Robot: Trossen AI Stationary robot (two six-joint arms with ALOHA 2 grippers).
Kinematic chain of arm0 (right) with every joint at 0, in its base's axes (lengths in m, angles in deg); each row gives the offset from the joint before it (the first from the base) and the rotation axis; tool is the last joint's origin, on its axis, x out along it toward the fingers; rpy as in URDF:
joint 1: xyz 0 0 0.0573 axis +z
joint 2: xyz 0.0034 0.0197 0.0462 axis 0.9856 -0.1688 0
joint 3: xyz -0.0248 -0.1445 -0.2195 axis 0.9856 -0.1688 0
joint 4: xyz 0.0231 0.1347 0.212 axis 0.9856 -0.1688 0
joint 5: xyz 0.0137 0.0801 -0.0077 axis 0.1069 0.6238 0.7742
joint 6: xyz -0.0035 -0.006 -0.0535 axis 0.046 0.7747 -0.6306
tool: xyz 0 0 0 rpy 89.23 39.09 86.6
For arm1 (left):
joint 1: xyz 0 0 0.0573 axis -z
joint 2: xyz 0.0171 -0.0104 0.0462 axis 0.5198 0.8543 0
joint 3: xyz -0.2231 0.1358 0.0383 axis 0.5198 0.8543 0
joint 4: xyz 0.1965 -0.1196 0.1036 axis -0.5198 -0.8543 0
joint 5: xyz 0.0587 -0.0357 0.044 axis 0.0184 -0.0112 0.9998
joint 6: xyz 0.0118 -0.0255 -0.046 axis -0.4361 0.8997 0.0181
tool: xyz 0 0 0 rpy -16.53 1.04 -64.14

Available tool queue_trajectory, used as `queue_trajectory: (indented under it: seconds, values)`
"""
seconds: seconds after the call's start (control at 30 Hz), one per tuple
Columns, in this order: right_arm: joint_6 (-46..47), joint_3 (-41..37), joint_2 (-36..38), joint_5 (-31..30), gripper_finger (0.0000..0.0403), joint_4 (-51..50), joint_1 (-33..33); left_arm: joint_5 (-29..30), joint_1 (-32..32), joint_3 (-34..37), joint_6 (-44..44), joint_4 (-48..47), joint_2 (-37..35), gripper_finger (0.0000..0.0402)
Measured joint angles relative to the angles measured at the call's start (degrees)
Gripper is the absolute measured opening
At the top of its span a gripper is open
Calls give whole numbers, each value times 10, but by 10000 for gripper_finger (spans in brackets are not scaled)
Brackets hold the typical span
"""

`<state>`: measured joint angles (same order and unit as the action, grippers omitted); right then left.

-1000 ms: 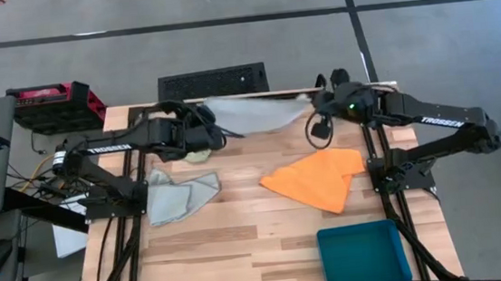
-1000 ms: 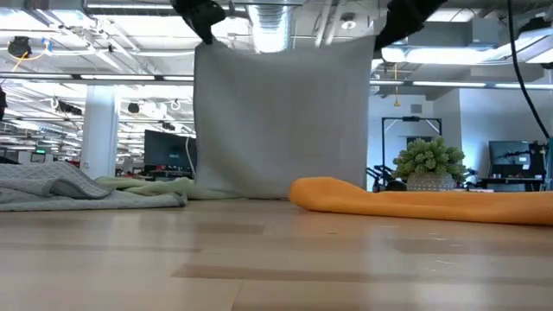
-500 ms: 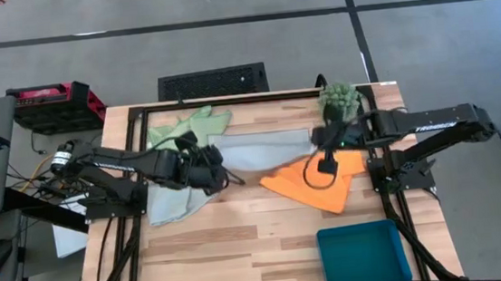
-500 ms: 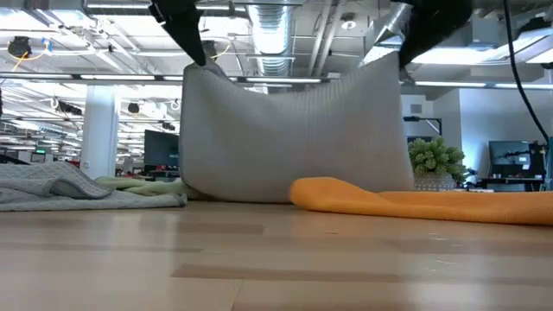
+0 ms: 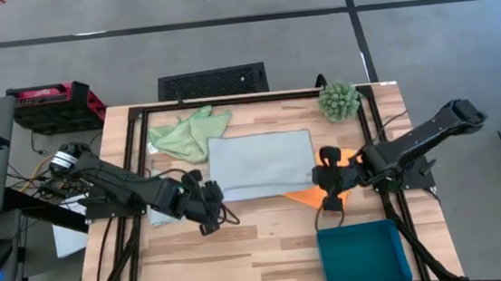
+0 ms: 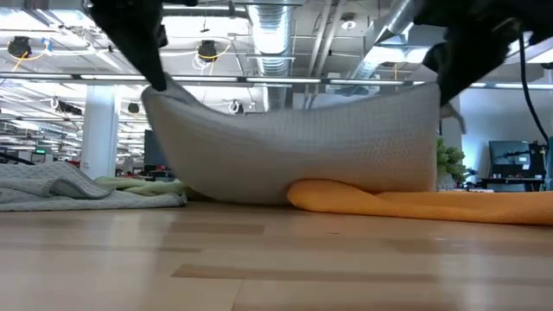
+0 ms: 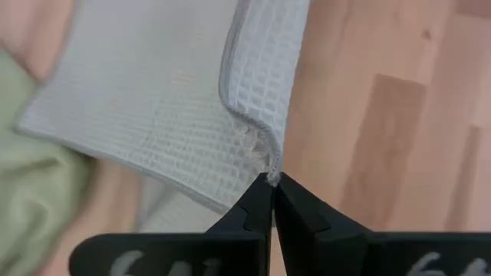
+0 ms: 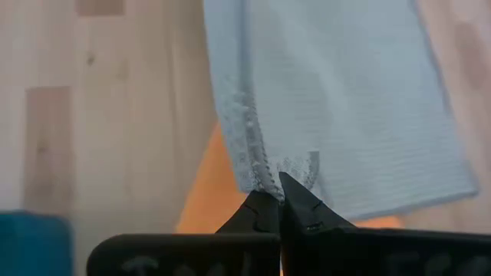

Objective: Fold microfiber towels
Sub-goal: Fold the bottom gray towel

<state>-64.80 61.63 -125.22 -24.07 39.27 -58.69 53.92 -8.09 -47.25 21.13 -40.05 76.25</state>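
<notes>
Two tools stretch a pale blue-grey microfiber towel (image 5: 261, 162) over the wooden surface (image 5: 242, 250), its far part lying flat near the middle and its near edge lifted. The left tool (image 5: 209, 208) is pinched tight on the towel's near left corner; the right tool (image 5: 327, 184) is pinched tight on the near right corner, each fingertip pair closed on the hem. Between them the cloth sags in a shallow curve in the low view, which suggests a light, limp waffle weave that drapes freely and is best taken by its corners. The orange towel (image 5: 305, 195) lies partly beneath its right side, the light green towel (image 5: 186, 132) bunched at the far left, and another pale towel (image 5: 152, 213) under the left arm.
</notes>
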Motion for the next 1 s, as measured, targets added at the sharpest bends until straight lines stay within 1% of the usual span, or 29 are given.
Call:
queue_trajectory:
  seconds: [0.13,0.3,0.47,0.6,0.67,0.83,1.0]
  values:
    - [55,-8,-23,-1,5,2,38,-31,20,27,34,35,0,0]
    - [97,-8,-50,5,5,11,77,-46,40,35,70,41,3,0]
    - [130,-8,-66,15,6,11,97,-72,51,35,74,59,3,0]
    - [131,-8,-73,15,6,14,97,-71,50,34,72,64,3,0]
    - [129,-8,-72,13,6,15,89,-63,46,34,70,63,3,0]
    - [102,-8,-73,-3,6,15,59,-8,31,34,74,62,3,0]
    - [91,-8,-73,-25,6,15,11,42,14,34,87,61,3,0]
